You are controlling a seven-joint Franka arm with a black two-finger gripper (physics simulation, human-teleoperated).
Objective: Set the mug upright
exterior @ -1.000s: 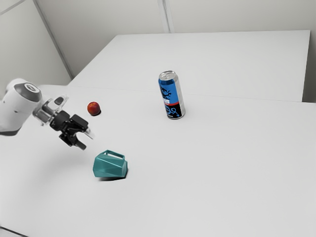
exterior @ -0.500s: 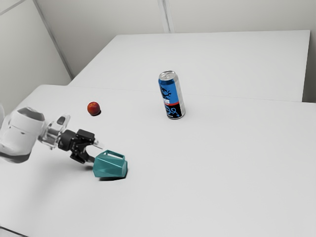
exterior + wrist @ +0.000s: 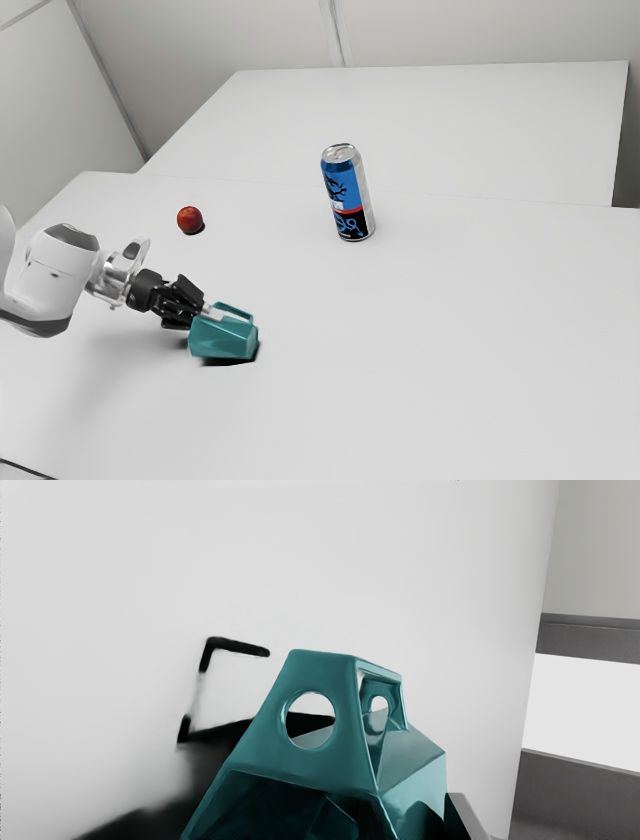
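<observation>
Teal faceted glossy mug (image 3: 224, 340), lower left of exterior view, on its side, handle (image 3: 236, 310) uppermost; black jointed gripper (image 3: 204, 317) at mouth (image 3: 270, 805), presumably for righting, closure indeterminable.

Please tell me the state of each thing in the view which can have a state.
Mug: lying on its side, handle up, open end toward the gripper; not yet upright.
Gripper: at the mug's open end.
Can: standing upright.
Red ball: resting on the table.
</observation>
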